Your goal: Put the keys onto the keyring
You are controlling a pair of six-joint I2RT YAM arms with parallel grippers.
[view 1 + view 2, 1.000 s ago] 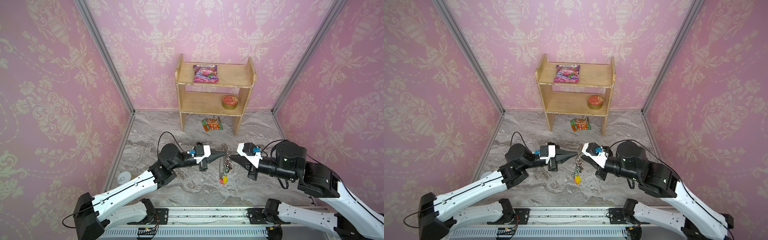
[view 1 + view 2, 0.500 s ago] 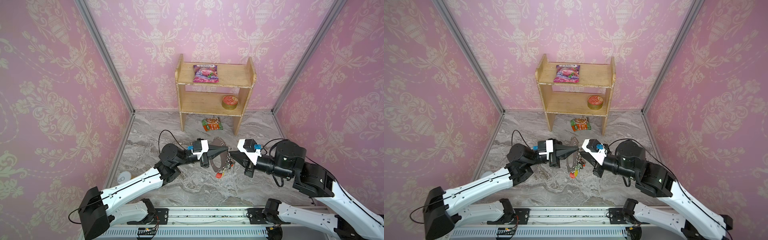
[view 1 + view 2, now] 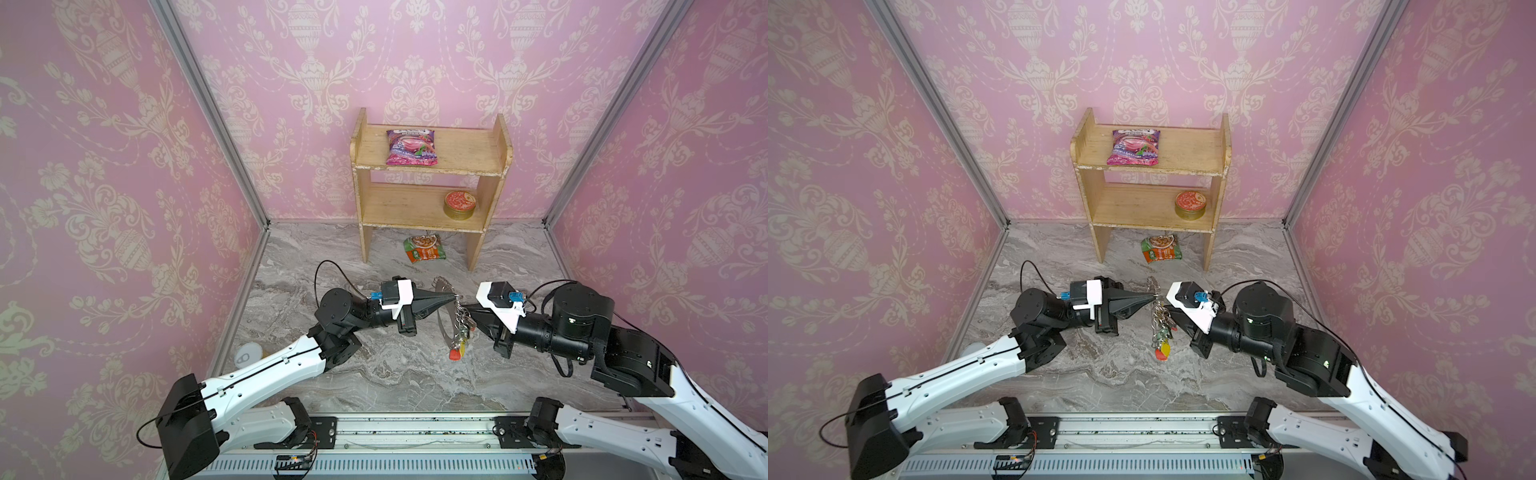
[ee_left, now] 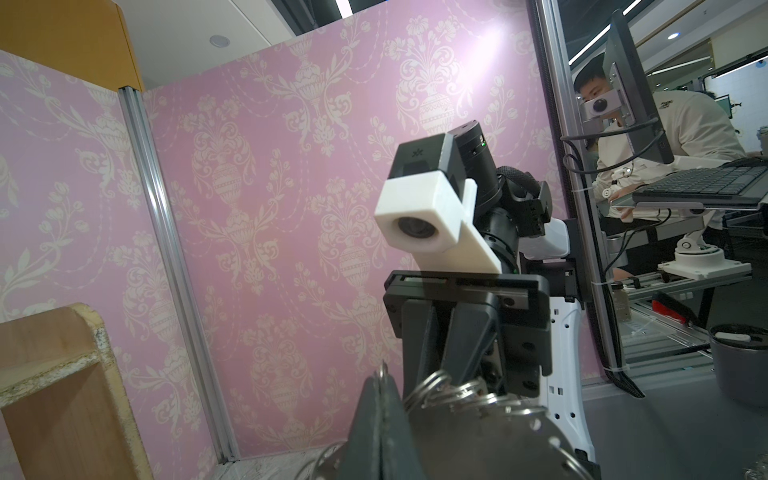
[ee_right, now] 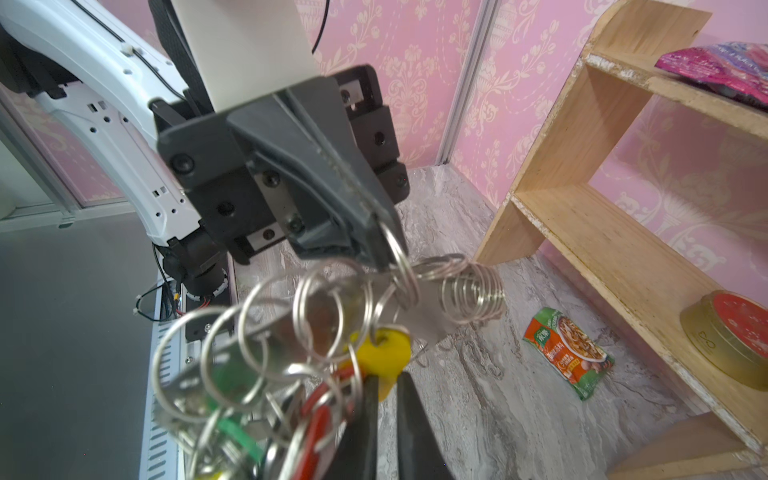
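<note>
Two arms meet nose to nose over the grey marbled surface, and between them hangs the keyring, a large flat grey-brown hoop fringed with small silver loops, standing on edge. Look at the left hand: clamped fully shut on the hoop's upper rim (the right wrist view shows a silver loop caught right at its tip). Below that pinch dangles a bunch of small silver keys, with an orange-red plastic tag lowest of all. Over to the right hand, nosing into the bunch from the other side, its jaws a narrow crack apart. The end of a yellow plastic tag shows in that gap; whether it is pressed there I cannot tell. Green tags hang further along among the loops.
</note>
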